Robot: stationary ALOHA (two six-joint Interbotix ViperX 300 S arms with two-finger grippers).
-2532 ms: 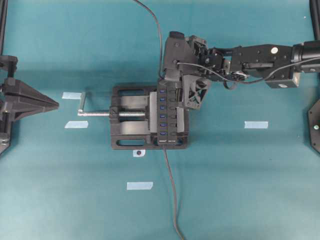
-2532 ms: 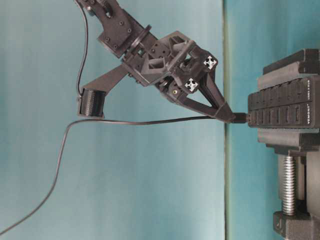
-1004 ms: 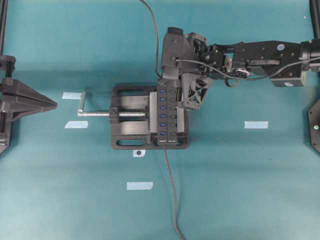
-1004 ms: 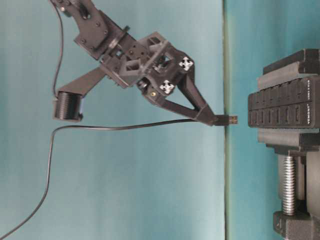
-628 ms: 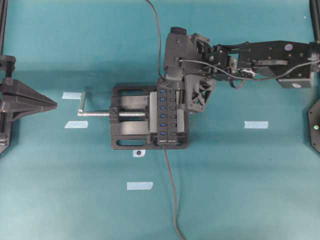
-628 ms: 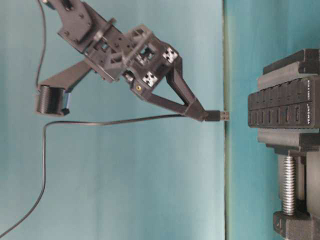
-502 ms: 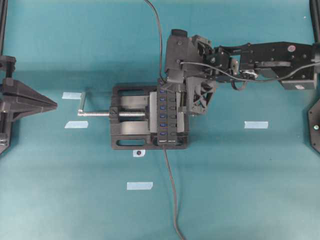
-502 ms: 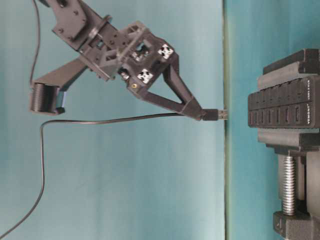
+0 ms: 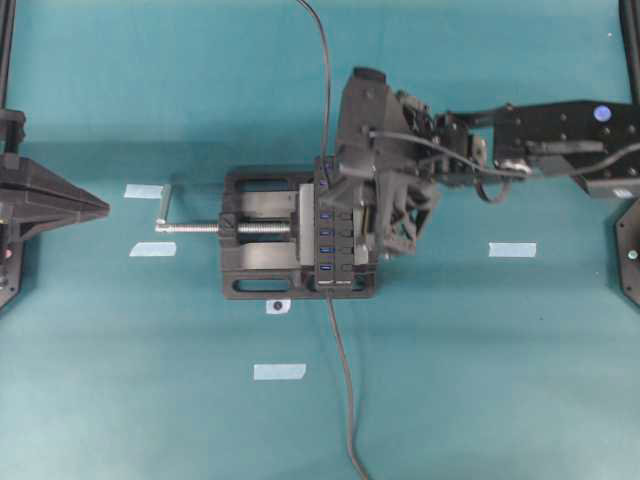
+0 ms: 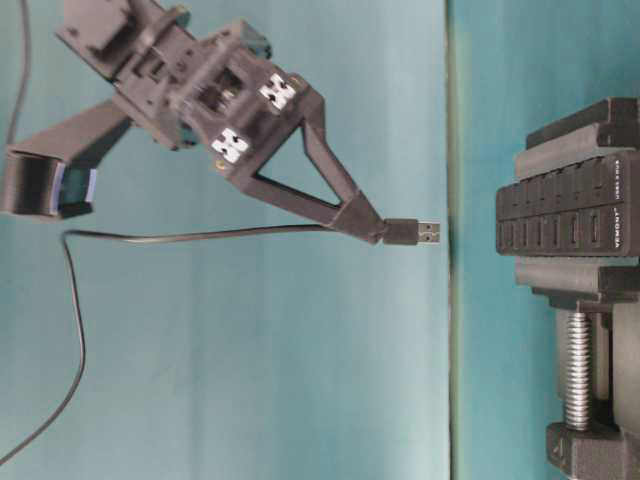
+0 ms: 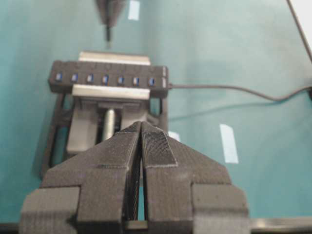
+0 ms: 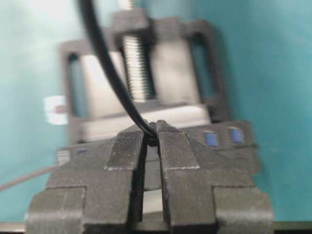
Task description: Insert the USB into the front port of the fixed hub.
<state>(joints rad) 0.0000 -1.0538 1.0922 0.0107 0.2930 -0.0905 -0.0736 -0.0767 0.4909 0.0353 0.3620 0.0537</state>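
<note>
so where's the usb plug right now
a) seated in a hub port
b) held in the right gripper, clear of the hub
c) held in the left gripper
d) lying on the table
b: the table-level view shows the right gripper pinching the USB, with open space between its metal tip and the fixed hub.

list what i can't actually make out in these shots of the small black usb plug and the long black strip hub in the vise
- Overhead view: the small black USB plug is hidden under the right gripper, which also covers the top end of the long black strip hub.
- Right wrist view: the plug is nearly swallowed between the fingers; the hub behind is blurred.
- Table-level view: plug clear, but the hub's end port cannot be made out.
- Left wrist view: slots too small; closed left gripper blocks the black vise.
</note>
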